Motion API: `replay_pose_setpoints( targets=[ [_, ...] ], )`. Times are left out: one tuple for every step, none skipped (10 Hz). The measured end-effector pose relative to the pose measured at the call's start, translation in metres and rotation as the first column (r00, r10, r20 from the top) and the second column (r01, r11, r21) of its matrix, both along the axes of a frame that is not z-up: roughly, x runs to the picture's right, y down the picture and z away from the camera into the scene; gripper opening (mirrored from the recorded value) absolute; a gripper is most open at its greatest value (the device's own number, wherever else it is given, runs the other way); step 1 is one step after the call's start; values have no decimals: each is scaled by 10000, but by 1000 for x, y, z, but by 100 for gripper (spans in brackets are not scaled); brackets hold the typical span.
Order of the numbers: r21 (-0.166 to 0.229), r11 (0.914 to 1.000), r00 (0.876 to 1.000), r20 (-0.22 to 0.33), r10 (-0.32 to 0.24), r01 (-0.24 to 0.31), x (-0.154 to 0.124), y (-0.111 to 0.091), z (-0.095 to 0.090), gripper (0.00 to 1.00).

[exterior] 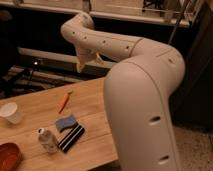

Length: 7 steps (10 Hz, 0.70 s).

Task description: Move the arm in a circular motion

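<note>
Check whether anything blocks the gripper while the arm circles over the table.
Nothing visible does. The gripper, at the end of the arm, hangs in open air above the far edge of the table; the orange stick, blue sponge and white cup lie below it.

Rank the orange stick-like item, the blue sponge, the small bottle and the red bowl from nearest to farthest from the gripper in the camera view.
The gripper hangs above the far edge of the table.
1. Orange item: on the table, just below the gripper.
2. Blue sponge: mid-table.
3. Small bottle: toward the front.
4. Red bowl: front left corner.
</note>
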<state>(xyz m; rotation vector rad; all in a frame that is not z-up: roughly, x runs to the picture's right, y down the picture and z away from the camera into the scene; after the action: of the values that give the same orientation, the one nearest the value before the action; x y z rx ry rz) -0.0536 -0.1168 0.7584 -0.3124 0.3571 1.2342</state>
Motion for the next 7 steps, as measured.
replay_pose_setpoints(
  targets=[
    [-94,9999,9994,-305,138,-141,23,13,-12,80],
    [-168,9996,9984,-529,216,-225,40,26,-24,80],
    [-329,9989,9964,-789,307,-334,58,50,-42,80],
    [-556,9972,9935,-1057,430,-491,75,81,-62,80],
    [-734,9958,9921,-1168,458,-546,81,103,-77,80],
    [-924,9948,9935,-1086,334,-436,76,124,-90,80],
    [-1066,9943,9976,-696,5,-79,55,142,-106,80]
  ],
)
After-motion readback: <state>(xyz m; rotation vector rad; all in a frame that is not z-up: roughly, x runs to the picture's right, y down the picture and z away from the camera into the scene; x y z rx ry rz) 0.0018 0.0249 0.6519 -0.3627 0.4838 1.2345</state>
